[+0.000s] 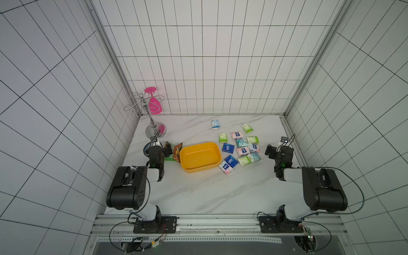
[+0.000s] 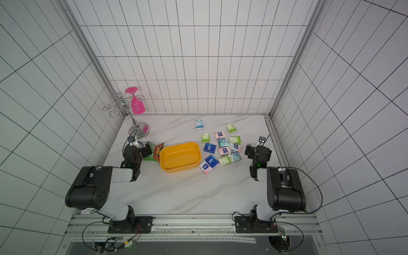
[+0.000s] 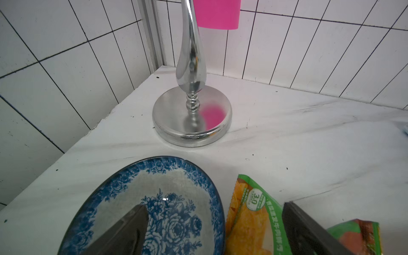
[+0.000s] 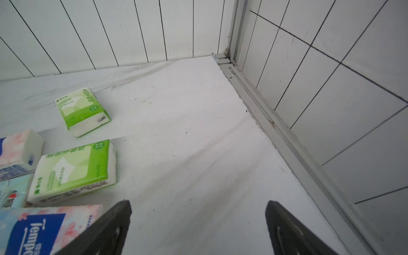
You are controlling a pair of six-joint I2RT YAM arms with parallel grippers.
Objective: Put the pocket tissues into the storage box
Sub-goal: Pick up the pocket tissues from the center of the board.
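– Pocket tissues (image 1: 240, 145): where do they lie in both top views?
– Strewn on the marble tabletop (image 1: 198, 194), to the right of the yellow storage box (image 1: 199, 156) and all outside it. Two packets (image 1: 228, 165) sit just beside its near right corner. One white-and-blue packet (image 1: 215, 124) lies apart from the rest, toward the back wall.
– And the arms there?
– The left gripper (image 1: 168, 150) hangs over a snack bag (image 1: 175, 152) just left of the box. The right gripper (image 1: 269, 152) hangs to the right of the pile, near the table's side.
– Left wrist view?
– The left gripper (image 3: 214, 206) has its jaws spread wide with nothing between them. One finger (image 3: 123, 229) shows over a blue-and-white patterned dish (image 3: 167, 176), the other in front of the snack bag (image 3: 249, 218). Beyond them is a silver stand (image 3: 192, 119) with a pink glass (image 3: 217, 13) hanging from it.
– Right wrist view?
– The right gripper (image 4: 198, 202) is spread too, gripping nothing, with bare tabletop between its jaws. Two green packets (image 4: 72, 170) lie off to one side of it. One finger (image 4: 106, 229) overlaps a pink-and-blue packet (image 4: 33, 227); whether they touch, I cannot tell.
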